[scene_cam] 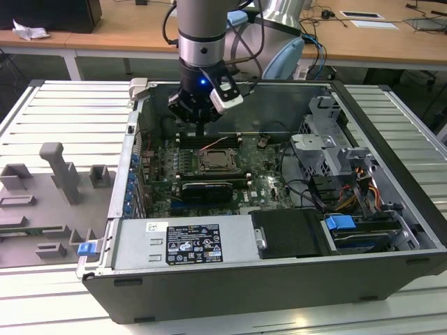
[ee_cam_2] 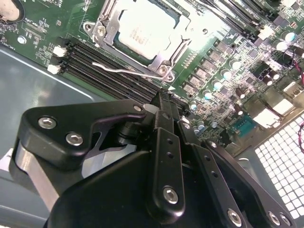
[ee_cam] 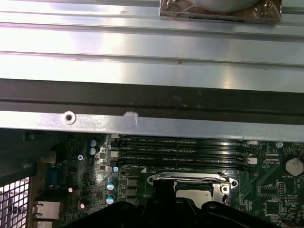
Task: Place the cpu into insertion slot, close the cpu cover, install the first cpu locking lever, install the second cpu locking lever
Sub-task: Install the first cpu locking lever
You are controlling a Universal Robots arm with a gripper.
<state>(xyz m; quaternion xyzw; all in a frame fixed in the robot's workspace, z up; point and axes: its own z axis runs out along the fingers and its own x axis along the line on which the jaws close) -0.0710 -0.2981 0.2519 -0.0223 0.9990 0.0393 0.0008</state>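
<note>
The cpu point(ee_cam_2: 142, 28), a pale square chip, sits in the insertion slot point(scene_cam: 212, 162) near the middle of the green circuit board point(ee_cam_2: 228, 57); the cpu cover point(ee_cam_2: 164, 59), a silvery metal frame, lies closed around it, its window showing the chip; a thin metal lever point(ee_cam_2: 118, 69) stands raised from the frame's corner, slanting out over the black memory slots point(ee_cam_2: 99, 71). The gripper point(scene_cam: 201, 125) hangs above the board's far edge, just past the memory slots, inside the open computer case point(scene_cam: 391, 132); its jaws look drawn together with nothing between them. The case rests on a ribbed metal table point(scene_cam: 63, 112).
</note>
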